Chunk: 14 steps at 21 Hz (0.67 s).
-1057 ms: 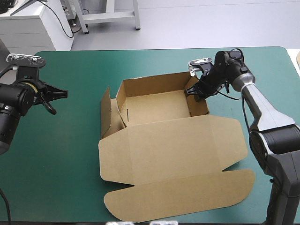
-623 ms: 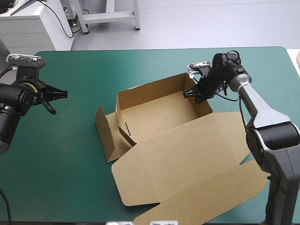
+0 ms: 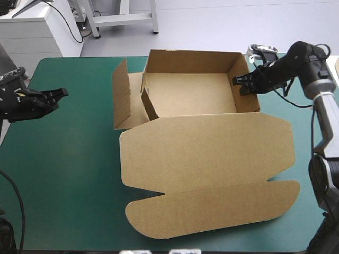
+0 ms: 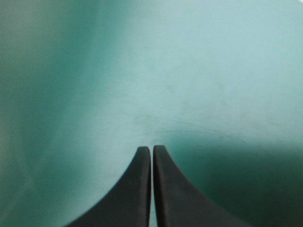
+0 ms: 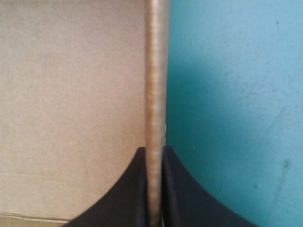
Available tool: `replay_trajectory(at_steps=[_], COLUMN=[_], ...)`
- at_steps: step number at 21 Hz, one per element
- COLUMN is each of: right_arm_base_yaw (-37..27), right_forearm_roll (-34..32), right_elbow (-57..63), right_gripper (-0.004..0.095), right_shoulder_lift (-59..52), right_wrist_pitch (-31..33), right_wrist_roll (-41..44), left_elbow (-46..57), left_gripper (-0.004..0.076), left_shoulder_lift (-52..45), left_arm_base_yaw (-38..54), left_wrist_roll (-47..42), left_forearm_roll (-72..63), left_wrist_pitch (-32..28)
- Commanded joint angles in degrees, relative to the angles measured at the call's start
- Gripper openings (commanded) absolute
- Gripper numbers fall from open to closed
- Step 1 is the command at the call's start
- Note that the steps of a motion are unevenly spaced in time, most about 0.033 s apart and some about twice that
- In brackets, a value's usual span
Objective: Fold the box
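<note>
Box (image 3: 206, 153) forms an open tray, lid flat; right jaws pinch its wall, left jaws closed.

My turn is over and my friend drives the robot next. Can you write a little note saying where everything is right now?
Right gripper: fingers shut on the box, its right wall between them.
Left gripper: shut, holding nothing, over the bare teal-green cover, well left of the box.
Box: lifted toward the table's far edge, an open tray, lid flat toward the near edge.
Done: far and right walls stand up.
Left: the left side flap leans outward, untucked; probably raise and tuck it next.
</note>
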Motion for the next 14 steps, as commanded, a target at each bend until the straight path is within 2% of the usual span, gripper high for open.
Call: replay_trajectory(at_steps=[1,4,6,10,14], right_arm_base_yaw=[-2.16,-2.16,-2.04,0.71,5.18], right_forearm_roll=[8.52,10.12,10.13,10.71,9.62], right_elbow=[-1.58,-1.58,-1.58,-1.58,-1.58], right_gripper=[-0.0021,-0.0021,-0.002,-0.002,-0.0019], right_shoulder_lift=[-6.32,-8.78,-8.8,-8.8,-8.8], right_wrist_pitch=[0.17,-2.06,-2.96,-7.25,-12.98], right_wrist_roll=[-2.82,-3.39,-3.39,-3.48,-2.84], left_elbow=[-1.73,-1.73,-1.73,-1.73,-1.73], left_gripper=[-0.0001,-0.0001,-0.0001,-0.0001,-0.0001], left_shoulder_lift=[0.69,4.22,5.08,5.07,5.07], left_arm_base_yaw=[0.7,0.6,0.6,0.6,0.6], left_wrist_roll=[9.93,22.34,27.06,32.83,33.39], left_forearm_roll=[-22.45,-47.46,-54.55,-59.77,-59.75], left_wrist_pitch=[-2.72,3.6,7.18,14.13,18.38])
